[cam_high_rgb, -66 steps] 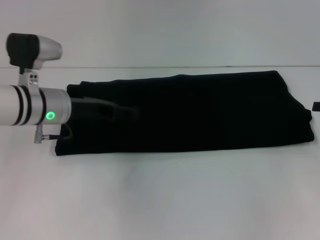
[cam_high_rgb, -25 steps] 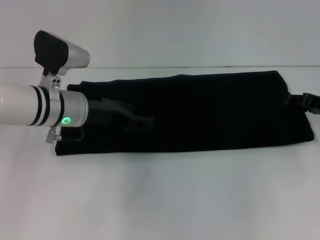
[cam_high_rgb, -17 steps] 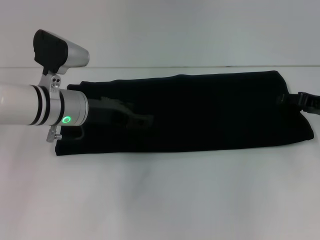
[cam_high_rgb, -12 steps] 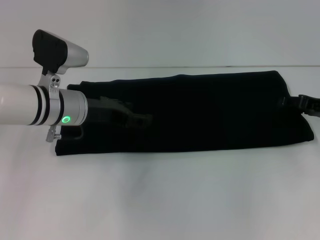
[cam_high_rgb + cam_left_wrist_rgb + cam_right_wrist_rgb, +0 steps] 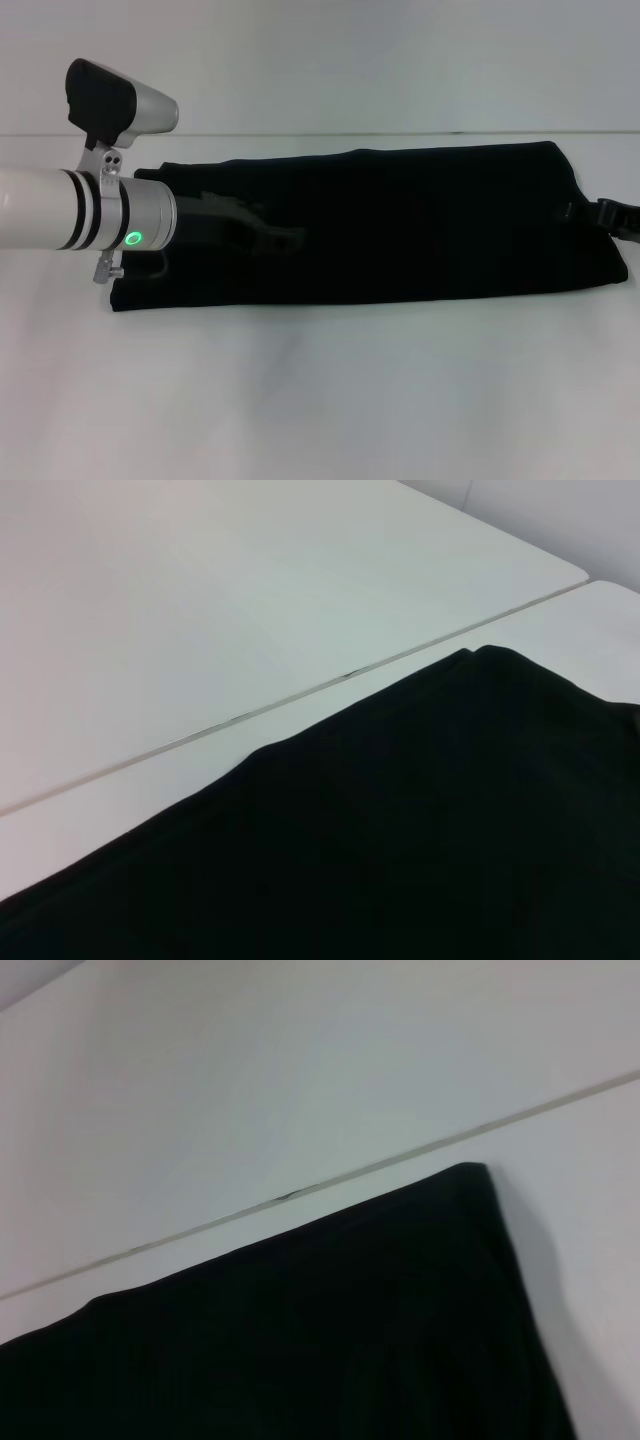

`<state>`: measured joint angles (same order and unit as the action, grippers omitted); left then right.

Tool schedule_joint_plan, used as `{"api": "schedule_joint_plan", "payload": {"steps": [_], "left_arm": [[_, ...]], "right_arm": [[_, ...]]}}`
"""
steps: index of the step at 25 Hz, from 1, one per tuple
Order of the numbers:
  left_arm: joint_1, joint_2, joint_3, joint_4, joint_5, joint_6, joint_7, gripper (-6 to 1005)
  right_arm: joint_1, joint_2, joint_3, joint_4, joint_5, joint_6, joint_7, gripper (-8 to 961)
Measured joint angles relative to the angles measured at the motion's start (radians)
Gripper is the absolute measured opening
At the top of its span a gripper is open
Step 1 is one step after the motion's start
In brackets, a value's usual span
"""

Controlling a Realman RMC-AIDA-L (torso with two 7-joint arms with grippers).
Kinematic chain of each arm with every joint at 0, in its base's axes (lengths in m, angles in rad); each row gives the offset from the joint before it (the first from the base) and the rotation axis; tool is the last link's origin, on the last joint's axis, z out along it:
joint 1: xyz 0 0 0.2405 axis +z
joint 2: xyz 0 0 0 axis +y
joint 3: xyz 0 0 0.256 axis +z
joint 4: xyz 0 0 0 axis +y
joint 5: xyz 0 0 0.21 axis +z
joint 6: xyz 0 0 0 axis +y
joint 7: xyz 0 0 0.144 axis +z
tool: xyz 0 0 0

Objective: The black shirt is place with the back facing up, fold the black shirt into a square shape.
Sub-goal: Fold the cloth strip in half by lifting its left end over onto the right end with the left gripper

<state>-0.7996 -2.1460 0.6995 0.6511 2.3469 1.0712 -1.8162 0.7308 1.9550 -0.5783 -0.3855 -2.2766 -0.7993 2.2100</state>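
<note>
The black shirt (image 5: 420, 220) lies on the white table (image 5: 320, 400) as a long flat band running left to right, with no lettering showing. My left gripper (image 5: 285, 240) hangs over the shirt's left part, dark against the dark cloth, at the end of the white and silver arm (image 5: 90, 215). At the shirt's right end, my right gripper (image 5: 612, 215) shows only partly at the picture's edge. The left wrist view holds the shirt (image 5: 420, 830) and its far edge. In the right wrist view, a far corner of the shirt (image 5: 300, 1330) shows.
A thin seam (image 5: 400, 133) crosses the table just behind the shirt. White table surface stretches in front of the shirt toward the near edge and behind the seam.
The left arm has moved right, further over the shirt, then held still. The right gripper came in at the shirt's right end and has moved down slightly.
</note>
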Motion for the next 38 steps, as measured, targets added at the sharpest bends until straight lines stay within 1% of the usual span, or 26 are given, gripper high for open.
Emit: {"api": "schedule_joint_plan", "payload": {"steps": [3,7,10,14,16,20,26,34,38], "left_arm": [[-0.001,0.000,0.000,0.000,0.000,-0.001,0.000,767],[-0.003,0.001,0.002,0.001,-0.006,-0.001,0.002,768],[-0.003,0.002,0.003,0.001,-0.013,-0.001,0.004,769],[-0.003,0.002,0.002,0.001,-0.014,-0.001,0.006,769],[-0.003,0.001,0.001,0.001,-0.014,-0.001,0.007,769],[-0.003,0.000,0.001,0.001,-0.016,0.000,0.009,769],[-0.002,0.001,0.003,0.001,-0.024,-0.001,0.009,769],[-0.002,0.000,0.003,0.001,-0.025,-0.001,0.009,768],[-0.002,0.000,0.002,0.001,-0.025,-0.005,0.009,768]], "right_arm": [[0.005,0.009,0.005,0.000,0.001,-0.008,-0.006,656],[0.006,0.011,0.009,-0.001,0.029,-0.038,-0.014,655],[-0.006,0.005,0.009,-0.001,0.088,-0.089,-0.042,655],[-0.015,0.000,0.009,0.000,0.113,-0.126,-0.046,655],[-0.016,0.004,0.004,0.000,0.114,-0.117,-0.046,655],[-0.014,0.021,-0.002,0.007,0.111,-0.048,-0.068,656],[-0.010,0.038,-0.001,0.015,0.113,0.009,-0.109,656],[-0.009,0.039,0.006,0.013,0.137,-0.060,-0.123,655],[-0.008,0.040,0.002,0.013,0.142,-0.045,-0.134,655]]}}
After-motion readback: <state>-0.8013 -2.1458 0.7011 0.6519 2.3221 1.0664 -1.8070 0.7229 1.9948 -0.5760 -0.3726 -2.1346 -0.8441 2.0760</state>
